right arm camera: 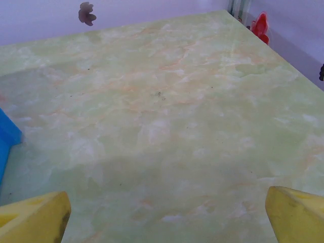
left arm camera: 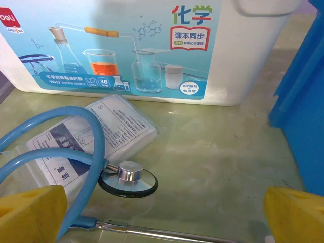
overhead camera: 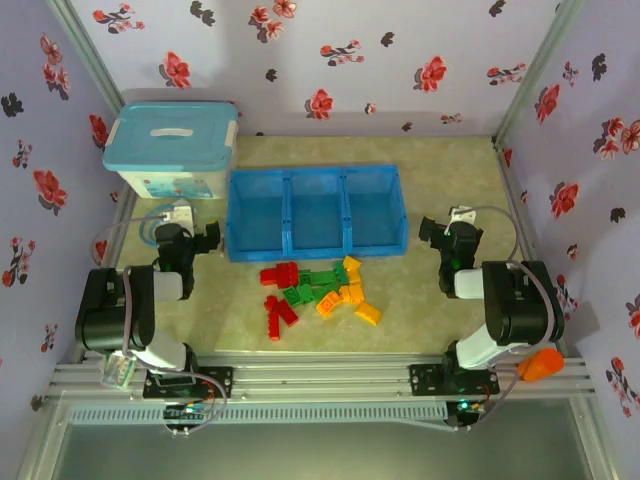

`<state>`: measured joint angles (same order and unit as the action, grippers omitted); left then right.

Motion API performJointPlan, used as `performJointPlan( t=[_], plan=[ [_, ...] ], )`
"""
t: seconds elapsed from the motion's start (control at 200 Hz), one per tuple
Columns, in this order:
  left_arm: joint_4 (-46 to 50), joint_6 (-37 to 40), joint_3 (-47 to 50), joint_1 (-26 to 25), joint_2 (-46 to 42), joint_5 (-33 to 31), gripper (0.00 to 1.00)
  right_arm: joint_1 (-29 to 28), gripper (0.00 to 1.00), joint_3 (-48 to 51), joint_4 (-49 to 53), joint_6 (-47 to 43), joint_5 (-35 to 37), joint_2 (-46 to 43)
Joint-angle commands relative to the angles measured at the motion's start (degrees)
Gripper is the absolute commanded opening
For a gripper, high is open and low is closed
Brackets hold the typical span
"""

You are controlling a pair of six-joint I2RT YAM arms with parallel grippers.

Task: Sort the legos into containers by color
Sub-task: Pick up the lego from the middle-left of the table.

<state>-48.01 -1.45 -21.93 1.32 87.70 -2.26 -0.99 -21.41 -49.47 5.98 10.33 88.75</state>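
The legos (overhead camera: 316, 291) lie in a loose pile on the table just in front of the containers: red ones (overhead camera: 279, 276) on the left, green ones (overhead camera: 318, 284) in the middle, yellow-orange ones (overhead camera: 352, 296) on the right. The containers (overhead camera: 315, 248) are three joined blue bins, all empty. My left gripper (overhead camera: 204, 238) rests left of the bins, open, with nothing between its yellow pads (left arm camera: 30, 215). To the right of the bins my right gripper (overhead camera: 433, 231) is also open over bare table, its pads (right arm camera: 298, 215) wide apart. A corner of the bins (right arm camera: 7, 136) shows in the right wrist view.
A white box with a light-blue lid (overhead camera: 176, 150) stands at the back left. In front of it lie a blue stethoscope (left arm camera: 127, 177) and a printed plastic packet (left arm camera: 101, 131), right under the left gripper. Flowered walls enclose the table on three sides.
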Motion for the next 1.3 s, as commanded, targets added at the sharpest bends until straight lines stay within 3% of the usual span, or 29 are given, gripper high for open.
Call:
performJointPlan(
  t=[0.0, 0.28, 1.295],
  plan=[
    [-1.9, 1.1, -1.0, -0.2, 0.7, 0.8, 1.0, 0.4, 0.99, -0.8, -1.2, 0.0, 0.6, 0.5],
    [-1.9, 1.0, -1.0, -0.2, 0.7, 0.8, 1.0, 0.4, 0.99, -1.2, -0.5, -0.9, -1.9, 0.5],
    [-1.9, 1.0, -1.0, -0.2, 0.7, 0.8, 1.0, 0.4, 0.99, -1.1, -0.6, -0.3, -0.2, 0.4]
  ],
)
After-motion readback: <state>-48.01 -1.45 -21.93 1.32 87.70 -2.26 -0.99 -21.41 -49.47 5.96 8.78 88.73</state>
